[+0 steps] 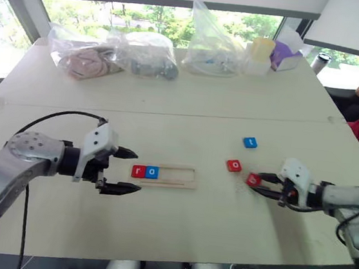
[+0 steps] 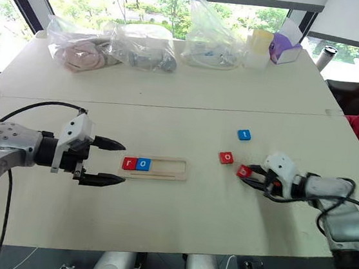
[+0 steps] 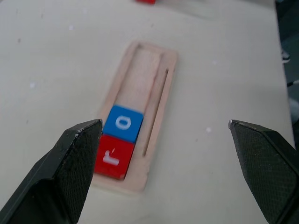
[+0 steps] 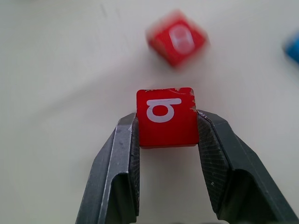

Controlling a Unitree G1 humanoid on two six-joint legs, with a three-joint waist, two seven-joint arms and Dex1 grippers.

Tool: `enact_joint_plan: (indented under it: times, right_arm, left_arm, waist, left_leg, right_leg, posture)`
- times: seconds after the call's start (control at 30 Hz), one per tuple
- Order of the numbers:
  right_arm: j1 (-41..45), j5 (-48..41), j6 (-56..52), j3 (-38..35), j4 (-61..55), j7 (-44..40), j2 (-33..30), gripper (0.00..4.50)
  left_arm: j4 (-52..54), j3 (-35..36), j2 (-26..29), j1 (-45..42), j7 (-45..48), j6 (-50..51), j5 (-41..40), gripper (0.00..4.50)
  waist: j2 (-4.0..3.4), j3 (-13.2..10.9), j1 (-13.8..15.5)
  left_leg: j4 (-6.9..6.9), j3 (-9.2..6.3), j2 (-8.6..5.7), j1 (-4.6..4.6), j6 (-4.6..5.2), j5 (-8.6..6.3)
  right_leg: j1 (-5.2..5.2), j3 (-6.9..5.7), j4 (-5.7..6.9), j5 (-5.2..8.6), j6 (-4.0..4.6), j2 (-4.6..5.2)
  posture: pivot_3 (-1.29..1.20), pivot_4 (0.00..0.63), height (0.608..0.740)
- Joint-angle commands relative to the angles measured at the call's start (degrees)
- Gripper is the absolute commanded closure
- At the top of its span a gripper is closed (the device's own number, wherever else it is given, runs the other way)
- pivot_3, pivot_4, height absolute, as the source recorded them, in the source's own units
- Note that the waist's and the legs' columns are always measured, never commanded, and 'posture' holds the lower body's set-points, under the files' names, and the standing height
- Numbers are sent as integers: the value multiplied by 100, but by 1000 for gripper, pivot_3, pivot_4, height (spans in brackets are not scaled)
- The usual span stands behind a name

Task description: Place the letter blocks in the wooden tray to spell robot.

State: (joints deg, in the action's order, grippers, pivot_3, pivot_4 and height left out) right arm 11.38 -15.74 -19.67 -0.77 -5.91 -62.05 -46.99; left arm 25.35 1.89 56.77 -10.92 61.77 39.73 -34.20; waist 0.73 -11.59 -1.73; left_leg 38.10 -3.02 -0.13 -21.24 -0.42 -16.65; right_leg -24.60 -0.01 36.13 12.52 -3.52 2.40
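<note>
Tray (image 1: 173, 176) w/ r, o at its 9 o'clock end; right gripper (image 4: 167, 140) clamped on red b block (image 4: 166, 116) (left gripper (image 1: 123, 170) wide open).

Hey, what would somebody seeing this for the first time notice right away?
The right gripper pinching a red b block on the pale table. Then the wooden tray mid-table, with a red r block and blue o block at its left end, and the left gripper wide open beside it.
</note>
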Motion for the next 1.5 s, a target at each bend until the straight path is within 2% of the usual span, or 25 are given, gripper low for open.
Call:
enact_joint_plan:
  times: [0.03, 0.13, 0.2, 0.3, 0.43, 0.6, 0.8, 1.5]
  right_arm:
    - [674, -263, -540, 500, -865, 78, 357, 3347]
    - [1626, -33, -1202, 1373, -700, 441, 1225, 3347]
    - [2060, 352, -1234, 1805, -315, 762, 1725, 3347]
    - [2408, 654, -978, 2342, 54, 589, 2039, 3347]
    - [2659, 862, -746, 2722, 338, 252, 2060, 3347]
    - [2774, 973, -691, 2805, 507, 27, 2022, 3347]
    - [2765, 1039, -665, 2757, 526, -150, 1959, 3347]
    - [2580, 1275, -608, 2792, 635, -105, 2120, 3347]
  left_arm:
    - [-244, 328, -90, 99, 6, -159, -37, 0]
    - [-461, 356, -54, 489, 61, -470, 221, 0]
    - [-432, 464, -86, 629, -12, -483, 203, 0]
    - [-268, 638, -119, 863, -181, -440, 193, 0]
    - [27, 812, -193, 1096, -393, -328, 85, 0]
    - [304, 821, -278, 1269, -534, -248, 28, 0]
    - [395, 774, -332, 1256, -638, -198, 7, 0]
    - [156, 404, -404, 891, -659, -312, 235, 0]
  waist:
    - [-3, -2, -3]
    - [-2, -1, 26]
    - [-3, -2, 5]
    - [-2, -1, 121]
    - [-3, -1, 134]
    - [-2, -1, 93]
    - [-2, -1, 88]
    - [-2, -1, 84]
  left_leg:
    - [0, -7, 2, -2, 0, 0]
    - [0, -19, 5, -8, -1, 1]
    - [0, -23, 6, -6, -1, 1]
    - [-2, -26, 2, -27, -13, 7]
    - [-7, -23, -15, -32, -15, 7]
    - [-5, -14, -28, -24, -16, 8]
    - [-5, -22, -11, -16, -16, 8]
    - [-6, -24, -10, -17, -16, 8]
  right_leg:
    - [-1, -3, 2, -1, 2, -3]
    - [-5, -13, 2, -1, 4, -8]
    - [-8, -9, 3, -6, 12, -7]
    - [-22, -15, 2, -13, 22, 4]
    - [-18, -10, -13, -7, 9, 42]
    - [-11, -7, -16, -13, -2, 58]
    - [-12, -11, -1, -13, 4, 16]
    - [-13, -11, -3, -15, 7, 17]
  posture:
    - [0, 150, 740]
    - [0, 150, 740]
    - [0, 150, 740]
    - [0, 150, 740]
    - [0, 150, 740]
    - [0, 150, 740]
    - [0, 150, 740]
    - [0, 150, 740]
